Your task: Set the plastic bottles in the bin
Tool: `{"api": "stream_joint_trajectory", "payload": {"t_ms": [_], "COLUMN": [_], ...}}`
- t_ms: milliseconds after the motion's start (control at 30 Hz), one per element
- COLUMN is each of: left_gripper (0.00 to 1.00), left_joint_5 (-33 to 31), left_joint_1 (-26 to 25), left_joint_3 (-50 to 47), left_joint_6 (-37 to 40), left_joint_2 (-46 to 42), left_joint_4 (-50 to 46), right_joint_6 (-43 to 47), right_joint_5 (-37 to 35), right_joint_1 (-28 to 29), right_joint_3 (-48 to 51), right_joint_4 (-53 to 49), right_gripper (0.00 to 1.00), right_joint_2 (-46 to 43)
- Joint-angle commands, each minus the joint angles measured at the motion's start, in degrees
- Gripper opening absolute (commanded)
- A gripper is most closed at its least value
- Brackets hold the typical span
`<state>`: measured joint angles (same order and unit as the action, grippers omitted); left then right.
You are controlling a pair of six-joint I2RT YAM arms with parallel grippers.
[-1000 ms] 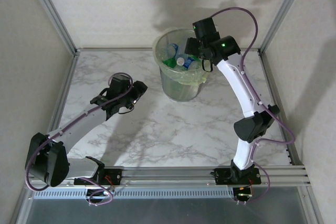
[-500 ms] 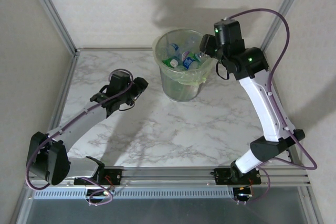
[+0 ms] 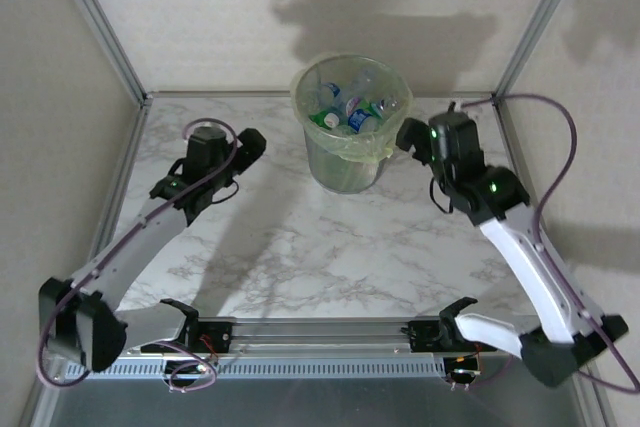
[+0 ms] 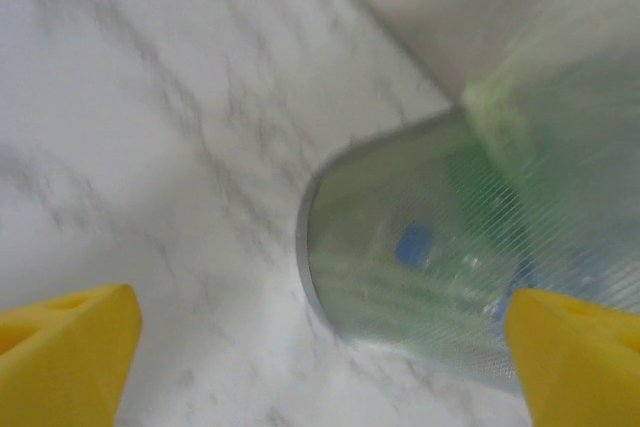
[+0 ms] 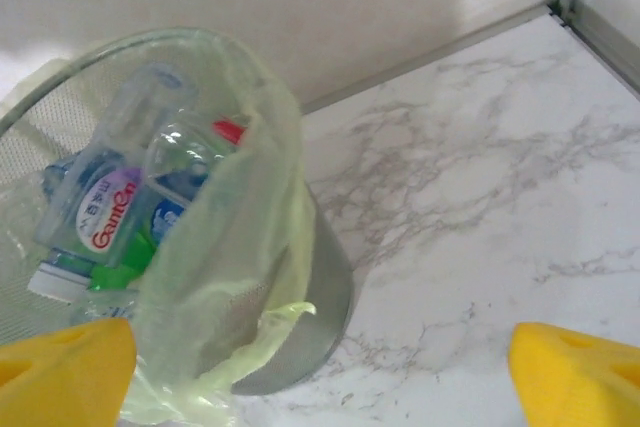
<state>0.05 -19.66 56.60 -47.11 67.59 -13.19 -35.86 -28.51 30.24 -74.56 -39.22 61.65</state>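
We see the plastic bottles lying inside the bin at the far middle of the tabletop, right of our left fingers and just left of our right fingers, both pairs spread apart and empty.
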Motion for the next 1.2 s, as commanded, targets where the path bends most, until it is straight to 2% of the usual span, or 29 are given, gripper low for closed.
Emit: {"api": "stream_joint_trajectory", "payload": {"t_ms": [0, 33, 133, 200, 267, 333, 433, 500, 567, 633, 700, 733, 800, 900, 967, 1067, 1100, 1167], "left_gripper": [0.98, 1.0, 1.0, 1.0, 1.0, 1.0, 1.0, 0.99, 0.99, 0.99, 0.99, 0.99, 0.99, 0.99, 0.99, 0.99, 0.99, 0.99], "left_joint_5": [-18.86, -22.92, -33.67, -37.32, -40.16, -42.74, -39.37, -37.98, -36.7, -34.67, -31.56, -30.2, -29.06, -24.91, -24.41, -23.79, -23.31, -23.87], "left_joint_1": [0.62, 0.66, 0.73, 0.91, 1.72, 3.23, 6.48, 7.8, 8.87, 10.97, 12.63, 12.9, 13.02, 15.62, 17.11, 18.12, 18.25, 17.36], "left_joint_3": [-2.17, -4.65, -14.77, -22.82, -26.08, -26.57, -25.46, -26.75, -31.17, -30.46, -30.48, -30.58, -31.55, -37.3, -38.87, -41.52, -41.33, -39.22], "left_joint_6": [12.08, 14.98, 24.68, 33.17, 35.97, 33.4, 30.68, 32.16, 35.19, 33.81, 34.16, 36.4, 40.82, 38.44, 36.75, 34.47, 34.92, 35.51], "left_joint_2": [-6.49, -7.64, -8.05, -5.16, -0.2, 5.36, 11.09, 11.71, 12.02, 12.19, 11.63, 11.15, 10.76, 10.8, 10.86, 13.42, 15.16, 16.06], "left_joint_4": [8.58, 12.46, 27.96, 41.17, 46.88, 47.0, 46.21, 52.21, 63.56, 61.8, 60.46, 59.36, 57.99, 62.18, 65.43, 76.36, 78.29, 74.89], "right_joint_6": [-1.42, -1.16, -2.51, -0.16, 3.22, 5.15, 7.29, 8.94, 13.4, 16.5, 19.39, 19.05, 20.75, 22.19, 24.06, 28.3, 28.38, 30.78], "right_joint_5": [-3.93, -3.73, -9.75, -16.32, -22.77, -27.81, -28.8, -28.42, -30.54, -31.07, -28.74, -25.29, -18.16, -8.28, -1.39, 4.8, 8.21, 13.91], "right_joint_1": [-0.27, -0.21, -0.28, -0.54, -1.03, -2.6, -8.16, -11.11, -12.67, -14.86, -17.58, -19.28, -22.34, -26.26, -28.0, -28.66, -28.81, -28.92], "right_joint_3": [14.0, 18.48, 31.76, 39.65, 43.02, 44.97, 49.18, 52.83, 56.93, 59.42, 62.38, 61.21, 61.44, 66.35, 68.35, 69.1, 67.03, 62.98], "right_joint_4": [12.97, 15.22, 23.15, 29.45, 31.8, 34.18, 41.72, 49.41, 60.29, 69.47, 76.57, 74.85, 79.31, 97.76, 109.01, 122.46, 116.16, 112.61], "right_gripper": [0.99, 0.99, 0.99, 0.99, 0.99, 0.99, 0.99, 0.99, 0.99, 0.99, 0.99, 0.99, 0.99, 0.99, 0.99, 0.99, 0.99, 0.99], "right_joint_2": [-6.75, -9.38, -19.17, -22.89, -20.81, -15.71, -8.72, -5.86, -2.54, 1.11, 5.06, 5.88, 7.26, 9.19, 12.98, 21.31, 20.33, 23.77]}}
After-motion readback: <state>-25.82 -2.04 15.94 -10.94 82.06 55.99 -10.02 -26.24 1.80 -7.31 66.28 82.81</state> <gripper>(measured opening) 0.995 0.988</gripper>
